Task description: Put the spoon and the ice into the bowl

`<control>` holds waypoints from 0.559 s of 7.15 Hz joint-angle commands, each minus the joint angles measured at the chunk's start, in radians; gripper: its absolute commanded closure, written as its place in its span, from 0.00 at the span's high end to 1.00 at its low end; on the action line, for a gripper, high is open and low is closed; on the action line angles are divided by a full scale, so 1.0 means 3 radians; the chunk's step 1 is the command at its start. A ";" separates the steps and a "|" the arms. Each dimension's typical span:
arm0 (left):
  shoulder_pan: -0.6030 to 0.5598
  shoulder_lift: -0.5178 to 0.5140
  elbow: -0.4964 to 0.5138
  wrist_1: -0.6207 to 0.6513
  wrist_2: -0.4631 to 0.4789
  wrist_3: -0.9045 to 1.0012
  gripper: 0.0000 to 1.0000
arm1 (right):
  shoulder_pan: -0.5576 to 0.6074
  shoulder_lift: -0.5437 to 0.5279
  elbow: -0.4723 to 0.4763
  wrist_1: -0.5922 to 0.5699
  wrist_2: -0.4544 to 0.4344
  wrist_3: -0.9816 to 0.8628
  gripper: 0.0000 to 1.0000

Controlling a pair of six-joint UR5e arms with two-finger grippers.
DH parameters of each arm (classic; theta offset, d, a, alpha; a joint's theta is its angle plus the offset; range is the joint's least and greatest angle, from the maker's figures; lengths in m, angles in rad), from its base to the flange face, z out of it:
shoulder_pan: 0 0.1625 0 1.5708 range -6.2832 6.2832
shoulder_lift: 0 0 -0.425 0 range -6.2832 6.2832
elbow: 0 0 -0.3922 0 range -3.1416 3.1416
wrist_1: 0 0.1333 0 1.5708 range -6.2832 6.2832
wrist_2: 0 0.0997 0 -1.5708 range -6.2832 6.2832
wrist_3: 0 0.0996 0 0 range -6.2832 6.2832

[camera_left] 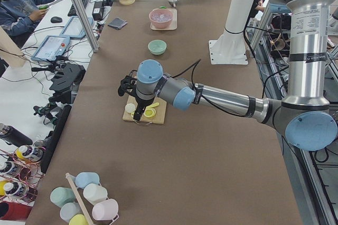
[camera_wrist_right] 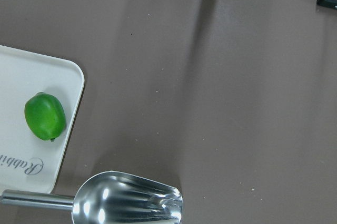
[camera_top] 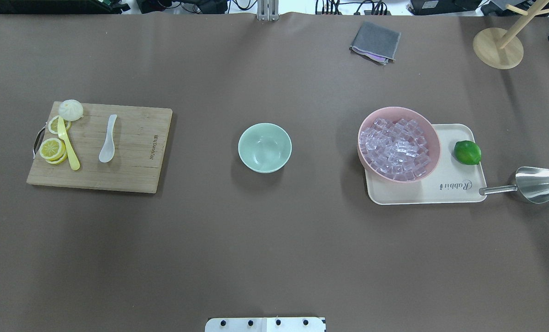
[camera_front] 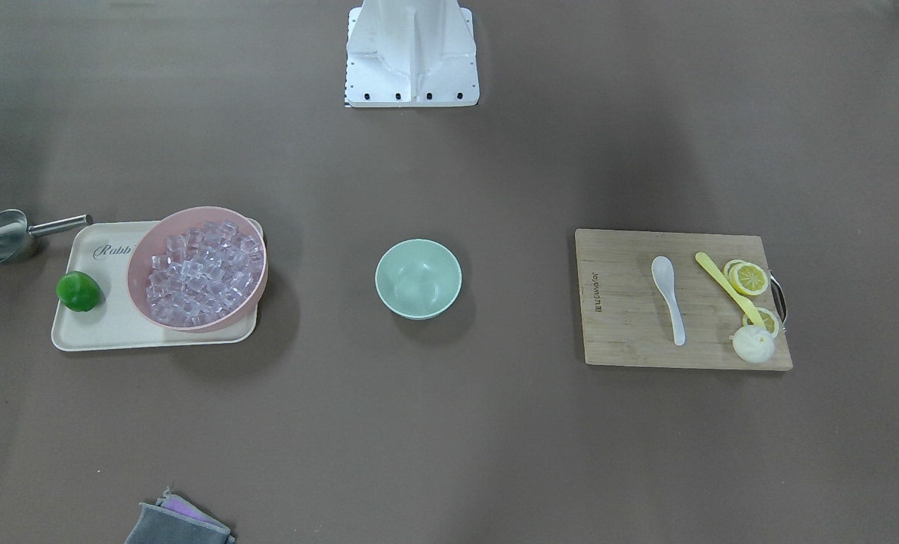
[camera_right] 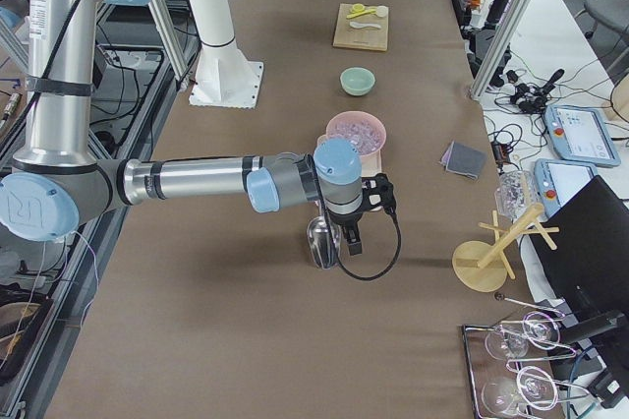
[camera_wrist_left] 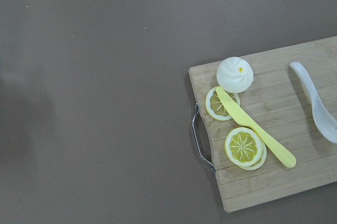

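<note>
The white spoon (camera_top: 108, 140) lies on a wooden cutting board (camera_top: 131, 152) on the left; it also shows in the left wrist view (camera_wrist_left: 316, 111). The mint-green bowl (camera_top: 265, 147) stands empty at the table's middle. The ice (camera_top: 398, 148) fills a pink bowl (camera_top: 396, 109) on a cream tray (camera_top: 440, 191) on the right. My left gripper (camera_left: 138, 114) hangs above the board's handle end. My right gripper (camera_right: 352, 237) hangs above a metal scoop (camera_right: 322, 240). Both show only in the side views, and both are open.
A yellow knife (camera_top: 68, 143), lemon slices (camera_top: 53, 150) and a white bun (camera_top: 71, 109) share the board. A lime (camera_top: 467, 152) sits on the tray. The metal scoop (camera_top: 535, 184) lies right of it. A grey cloth (camera_top: 375, 42) and a wooden stand (camera_top: 498, 46) are far back.
</note>
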 commanded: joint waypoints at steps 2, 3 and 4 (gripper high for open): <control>0.0016 0.0045 0.0014 -0.0146 -0.0011 -0.0037 0.98 | -0.0012 0.0006 -0.0017 -0.0005 -0.0005 0.0003 1.00; 0.0016 0.0161 -0.0001 -0.0197 -0.0016 -0.0037 0.98 | -0.0017 0.0006 -0.0017 0.0000 0.0000 0.0003 1.00; 0.0021 0.0173 0.0014 -0.0334 -0.0011 -0.0037 0.98 | -0.0017 0.0006 -0.0017 -0.0005 0.0000 0.0003 1.00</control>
